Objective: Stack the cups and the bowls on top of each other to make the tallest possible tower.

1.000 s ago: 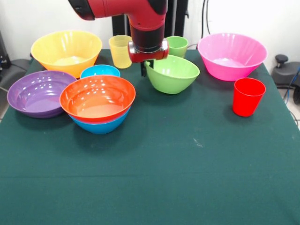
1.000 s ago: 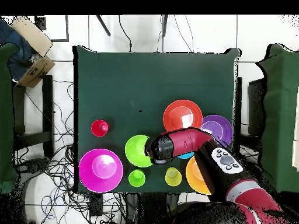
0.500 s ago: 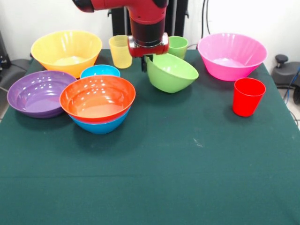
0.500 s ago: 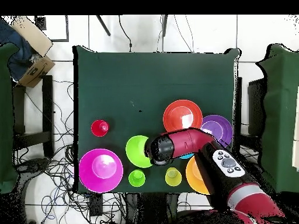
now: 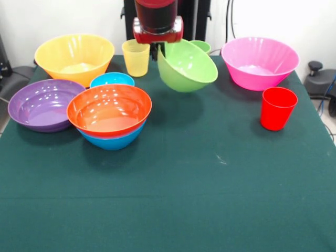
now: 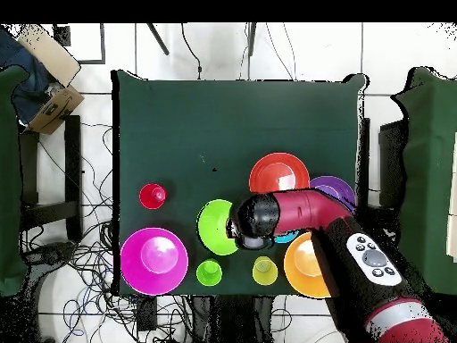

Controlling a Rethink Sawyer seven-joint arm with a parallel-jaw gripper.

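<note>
Green bowl (image 5: 188,65) lifted clear of the table (image 5: 210,184), tilted

Clamped by its rim in the gripper (image 5: 157,51); hanging between yellow cup (image 5: 135,57) and pink bowl (image 5: 260,62); red-orange bowl (image 5: 109,109) nested in big blue bowl (image 5: 113,142) nearby; red cup (image 5: 277,107) standing well apart.

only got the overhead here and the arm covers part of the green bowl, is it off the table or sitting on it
Observer: Off the table. In the front view the green bowl hangs tilted from the hand, which pinches its rim, and its shadow falls below.
Operator: what's stacked so far
Observer: The red-orange bowl sits nested in the big blue bowl, whose wall shows beneath its rim.
Operator: anything else in that pile
Observer: No. The small blue bowl stands on its own just behind it.
</note>
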